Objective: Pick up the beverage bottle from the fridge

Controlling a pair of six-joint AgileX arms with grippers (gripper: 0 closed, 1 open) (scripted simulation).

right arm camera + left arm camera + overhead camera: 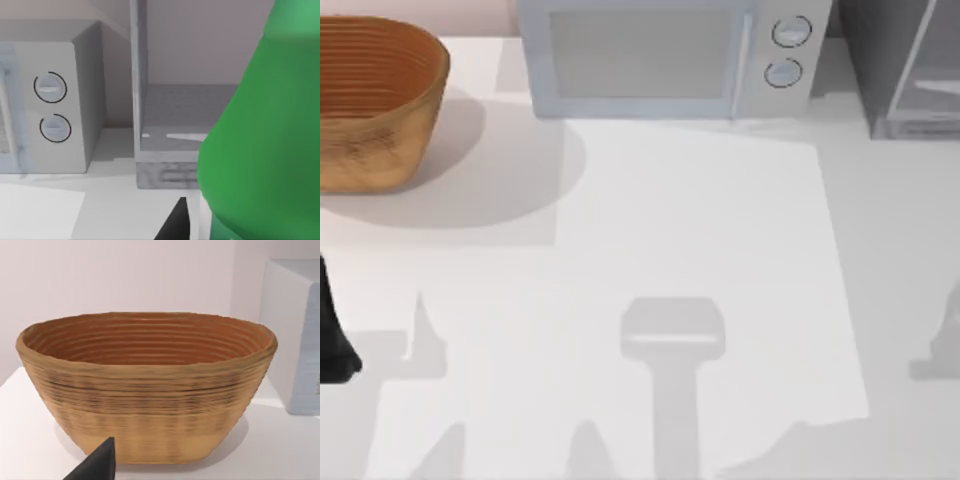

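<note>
Right wrist view: beverage bottle (260, 145) looms large, close against camera, apparently in right gripper; one dark fingertip (175, 225) beside it, clamp state cannot tell. Fridge (905, 70) at top view's 2 o'clock, microwave (660, 55) at 12. Left arm (335, 330) parked at 9 o'clock near basket (375, 100), fingers cannot tell. Judgement: keep bottle upright, withdraw clear of fridge frame.

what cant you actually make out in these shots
- Beverage bottle: right wrist view sits so close that its cap and base are cut off by the edges.
- Fridge: top view's right edge cuts most of it off.
- Basket: top view's left edge crops it.
- Left gripper: one dark fingertip shows, cropped.
</note>
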